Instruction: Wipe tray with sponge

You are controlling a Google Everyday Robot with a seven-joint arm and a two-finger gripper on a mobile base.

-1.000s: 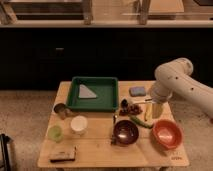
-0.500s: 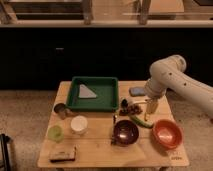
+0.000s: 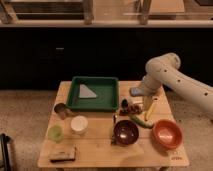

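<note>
The dark-green tray [image 3: 107,103] lies at the back middle of the wooden table, with a flat grey triangular piece [image 3: 87,92] inside it. The blue-grey sponge [image 3: 135,91] lies on the table just right of the tray, partly hidden by my arm. My gripper [image 3: 145,95] hangs down from the white arm right beside the sponge, at its right edge and right of the tray.
In front of the gripper lie small dark items [image 3: 130,106], a yellow piece [image 3: 150,110] and a green vegetable [image 3: 140,121]. A brown bowl [image 3: 125,132] and an orange bowl [image 3: 167,134] stand at the front right. A metal cup [image 3: 61,110], white cup [image 3: 79,124], green cup [image 3: 55,132] and tan block [image 3: 62,154] stand at the left.
My arm has swung left and towards the back, bringing the gripper from beside the yellow piece up to the sponge. The sponge and tray have not moved.
</note>
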